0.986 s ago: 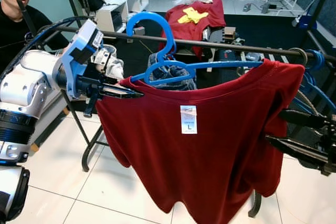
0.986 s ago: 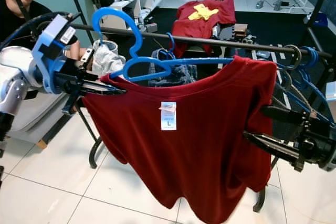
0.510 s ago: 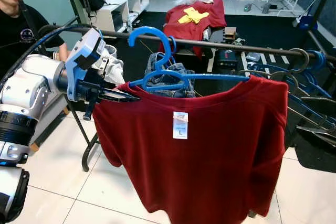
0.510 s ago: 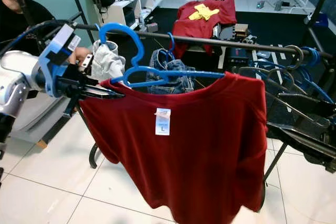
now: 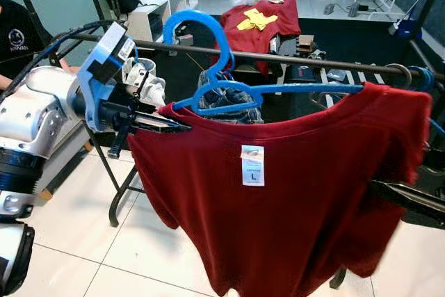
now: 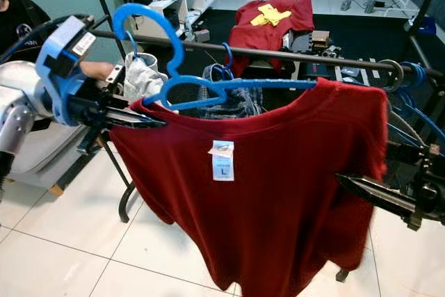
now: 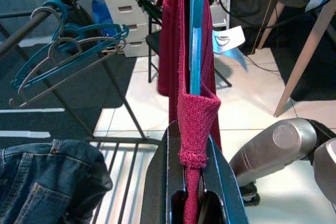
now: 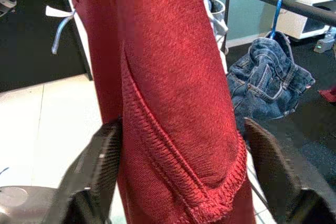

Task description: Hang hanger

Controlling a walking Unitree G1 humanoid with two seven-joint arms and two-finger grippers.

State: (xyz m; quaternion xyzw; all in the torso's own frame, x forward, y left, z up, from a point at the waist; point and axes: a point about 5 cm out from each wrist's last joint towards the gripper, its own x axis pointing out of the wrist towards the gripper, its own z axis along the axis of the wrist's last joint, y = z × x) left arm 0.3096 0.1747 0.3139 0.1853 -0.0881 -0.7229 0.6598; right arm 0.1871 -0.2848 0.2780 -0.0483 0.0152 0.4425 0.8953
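The blue hanger, carrying one red T-shirt, is held just in front of the dark rail, its long axis running roughly along the rail and away from the fingertips of the left gripper toward the robot's right. Its hook rises above and slightly beyond those fingertips, with the curve at rail height or a little over it; whether it already bears on the rail cannot be told. The left gripper is clamped on the shoulder end of the shirt and hanger, the red cloth and blue bar being seen pinched between its fingers in the left wrist view. The right gripper sits at the opposite sleeve, its fingers spread wide with the red cloth hanging between them and not squeezed. The hook lies nearer the left gripper, so the seating of the hook over the rail is judged to turn on that arm. One hanger is held; one pair of jeans hangs on the rail just behind it, several spare hangers are bunched at the rail's far end beyond the right fingers, and a second red garment lies farther back. A person is partly seen behind the left arm.
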